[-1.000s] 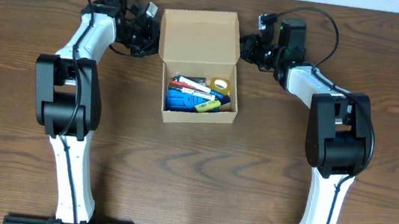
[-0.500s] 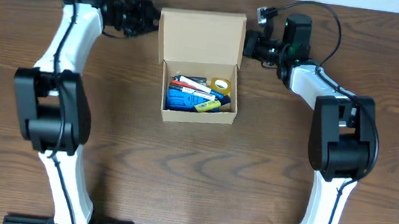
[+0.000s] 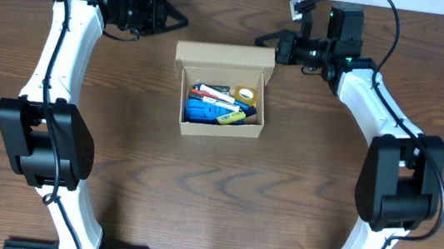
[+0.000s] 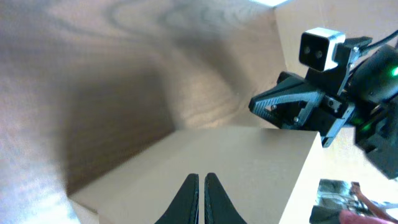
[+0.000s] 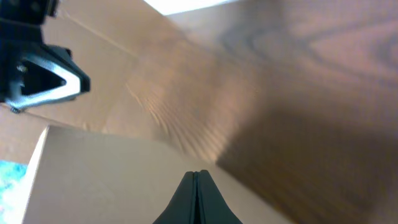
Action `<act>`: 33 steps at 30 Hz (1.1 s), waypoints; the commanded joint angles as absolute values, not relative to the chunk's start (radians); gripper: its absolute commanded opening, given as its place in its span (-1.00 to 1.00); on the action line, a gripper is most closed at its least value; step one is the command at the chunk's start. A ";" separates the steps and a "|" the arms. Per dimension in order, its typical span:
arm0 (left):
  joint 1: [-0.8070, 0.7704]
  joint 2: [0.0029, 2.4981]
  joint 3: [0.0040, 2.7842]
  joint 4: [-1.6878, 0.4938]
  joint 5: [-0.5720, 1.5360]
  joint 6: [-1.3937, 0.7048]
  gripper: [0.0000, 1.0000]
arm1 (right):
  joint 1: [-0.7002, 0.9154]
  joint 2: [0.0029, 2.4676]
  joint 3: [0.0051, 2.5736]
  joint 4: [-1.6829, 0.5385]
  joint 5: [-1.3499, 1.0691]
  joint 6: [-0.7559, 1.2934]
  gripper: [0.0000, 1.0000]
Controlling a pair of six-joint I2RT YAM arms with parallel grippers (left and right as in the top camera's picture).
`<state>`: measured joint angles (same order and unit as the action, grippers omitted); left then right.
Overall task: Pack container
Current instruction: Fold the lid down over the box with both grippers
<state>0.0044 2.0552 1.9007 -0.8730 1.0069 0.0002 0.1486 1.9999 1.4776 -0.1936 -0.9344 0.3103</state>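
The tan cardboard container point(image 3: 221, 129) stands open in the middle of the table, holding markers point(image 3: 212, 98), a blue item point(image 3: 203, 112) and a yellow tape roll point(image 3: 247, 96). Its flap lid point(image 3: 224, 56) is raised behind the box. My left gripper point(image 3: 177, 20) is shut and empty behind the lid's left corner. My right gripper point(image 3: 263, 40) is shut and empty behind its right corner. In the left wrist view the shut fingers point(image 4: 202, 178) hover over the lid's tan back point(image 4: 249, 168). In the right wrist view the shut fingers point(image 5: 198, 175) are over the lid point(image 5: 112, 180).
The wooden table point(image 3: 299, 184) surrounds the box. The two grippers face each other across the lid; the right one shows in the left wrist view point(image 4: 298, 106), the left one in the right wrist view point(image 5: 43, 74). The table's far edge lies just behind them.
The lid has swung up from lying flat behind the box to standing raised behind it. Both grippers have moved back and up behind the lid.
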 commanded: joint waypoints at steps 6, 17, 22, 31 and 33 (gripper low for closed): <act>-0.020 2.022 1.913 -1.122 0.887 0.215 -0.88 | 0.210 1.841 1.479 -0.496 -0.723 0.027 -0.97; -0.088 1.954 1.909 -1.319 0.727 0.285 -0.89 | 0.332 1.703 1.474 -0.803 -0.367 -0.006 -0.97; -0.156 1.954 1.842 -1.319 0.653 0.273 -0.88 | 0.362 1.707 1.401 -0.819 -0.355 0.003 -0.97; -0.191 1.954 1.631 -1.219 0.646 0.226 -0.88 | 0.362 1.707 1.245 -0.775 -0.355 0.007 -0.97; -0.191 1.954 1.573 -1.180 0.647 0.212 -0.88 | 0.362 1.707 1.220 -0.760 -0.355 0.007 -0.97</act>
